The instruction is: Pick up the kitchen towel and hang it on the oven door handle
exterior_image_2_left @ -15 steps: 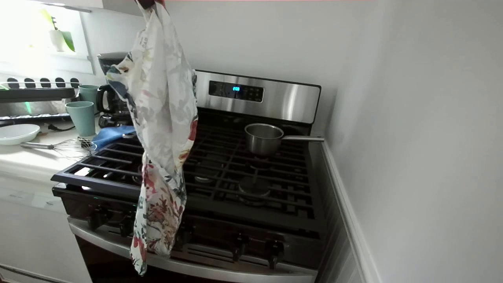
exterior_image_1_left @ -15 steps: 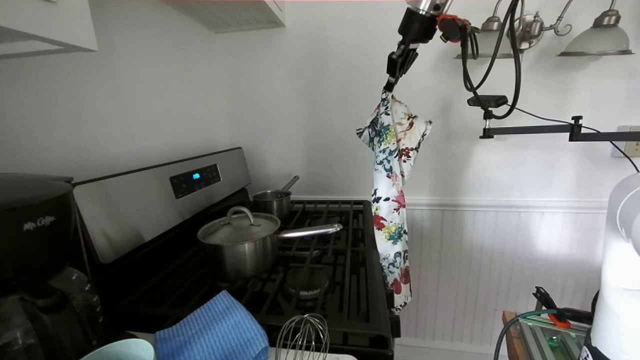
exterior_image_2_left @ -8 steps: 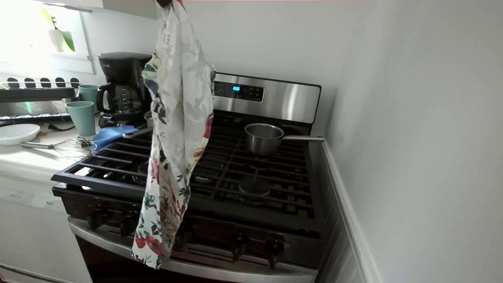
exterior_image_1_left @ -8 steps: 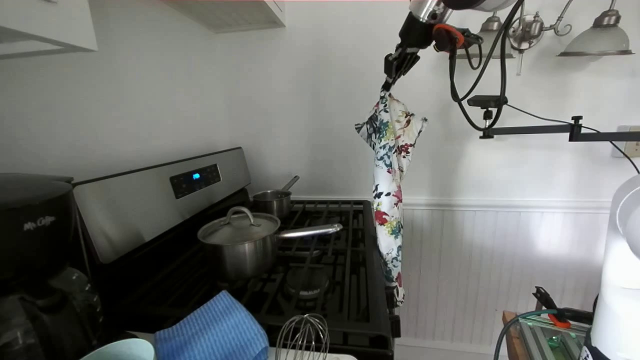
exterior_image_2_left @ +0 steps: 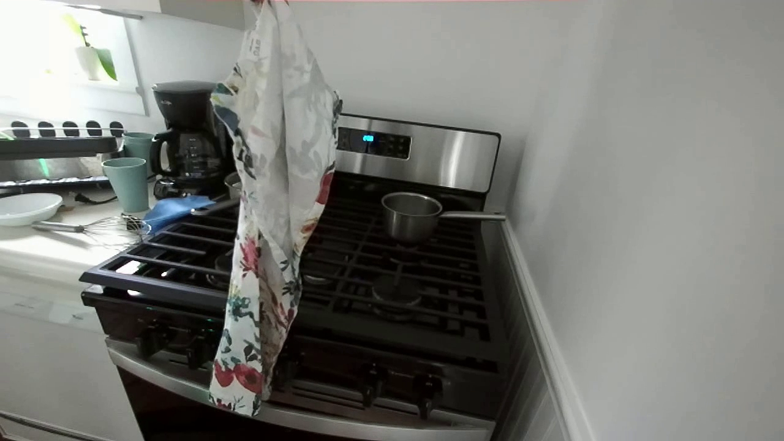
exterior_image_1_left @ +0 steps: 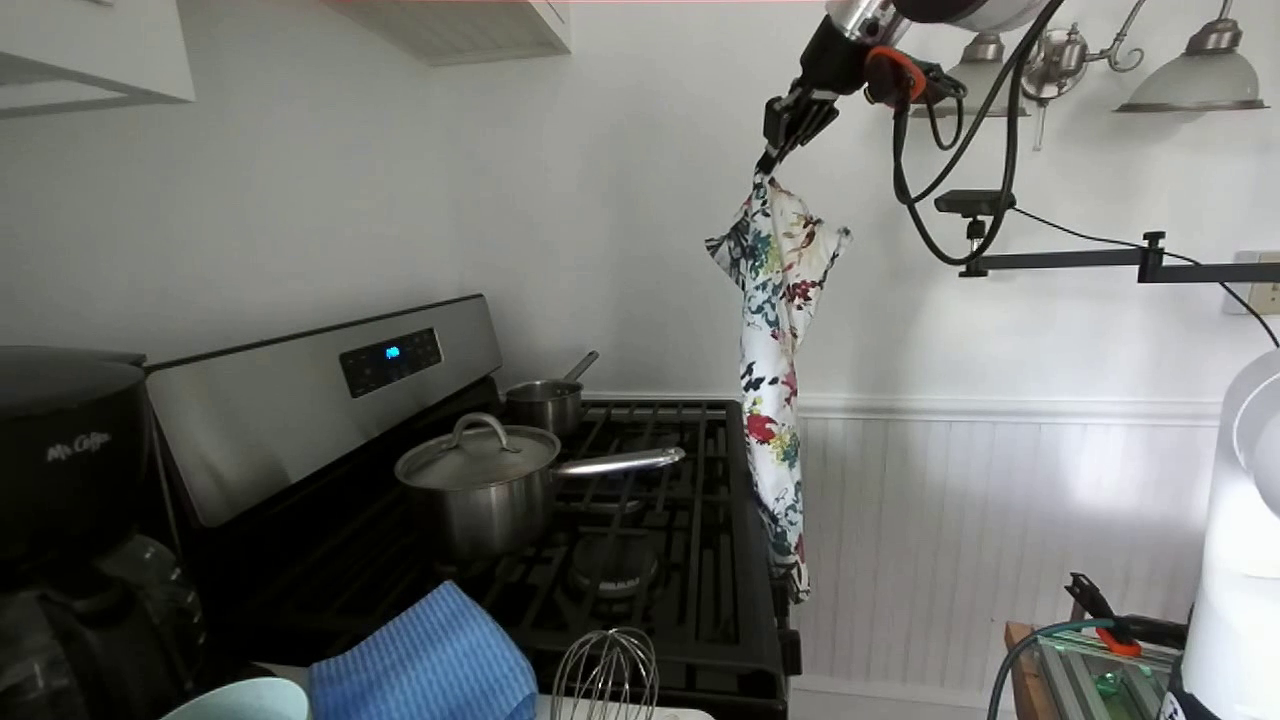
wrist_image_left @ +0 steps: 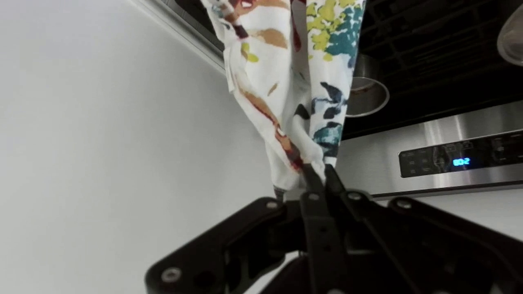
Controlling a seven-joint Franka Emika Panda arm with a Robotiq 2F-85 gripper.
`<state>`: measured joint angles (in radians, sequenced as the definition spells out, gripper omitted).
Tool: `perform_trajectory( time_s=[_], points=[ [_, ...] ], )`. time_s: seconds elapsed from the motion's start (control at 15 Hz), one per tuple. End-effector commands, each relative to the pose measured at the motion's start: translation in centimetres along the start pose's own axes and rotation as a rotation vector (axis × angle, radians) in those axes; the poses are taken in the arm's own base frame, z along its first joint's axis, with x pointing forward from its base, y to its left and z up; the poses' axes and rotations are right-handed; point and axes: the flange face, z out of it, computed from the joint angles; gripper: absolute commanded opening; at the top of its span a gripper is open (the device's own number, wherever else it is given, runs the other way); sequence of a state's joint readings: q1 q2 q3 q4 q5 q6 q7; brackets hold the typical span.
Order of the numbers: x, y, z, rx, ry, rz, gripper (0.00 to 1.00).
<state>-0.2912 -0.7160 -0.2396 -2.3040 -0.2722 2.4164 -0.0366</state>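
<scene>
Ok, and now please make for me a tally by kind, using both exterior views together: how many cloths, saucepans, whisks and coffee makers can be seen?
Cloths: 2 (printed kitchen towel, blue cloth)
Saucepans: 2 (lidded saucepan, open saucepan)
Whisk: 1
Coffee maker: 1
Total: 6

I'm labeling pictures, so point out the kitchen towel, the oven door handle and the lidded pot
Kitchen towel [exterior_image_1_left: 768, 382]: in an exterior view, midway down its printed length.
Oven door handle [exterior_image_2_left: 318, 421]: in an exterior view, on a bare stretch of bar.
Lidded pot [exterior_image_1_left: 487, 510]: in an exterior view, on its steel side.
</scene>
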Motion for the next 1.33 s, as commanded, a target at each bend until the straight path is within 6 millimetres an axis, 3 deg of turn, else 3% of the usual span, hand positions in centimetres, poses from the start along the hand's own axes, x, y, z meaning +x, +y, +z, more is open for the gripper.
perform_trajectory(
  time_s=[0.0, 0.27, 0.87, 1.07, 1.27],
  points=[
    [-1.6, -1.1, 0.5, 0.079, 0.042, -0.021, 0.01],
    [-3.1, -2.1, 2.9, 0.1, -0.005, -0.065, 0.01],
    [-7.0, -1.8, 6.6, 0.083, -0.239, -0.22, 0.01],
    [-7.9, -1.8, 7.1, 0.1, -0.314, -0.261, 0.01],
    [-7.0, -1.5, 5.6, 0.155, -0.299, -0.119, 0.01]
  ],
)
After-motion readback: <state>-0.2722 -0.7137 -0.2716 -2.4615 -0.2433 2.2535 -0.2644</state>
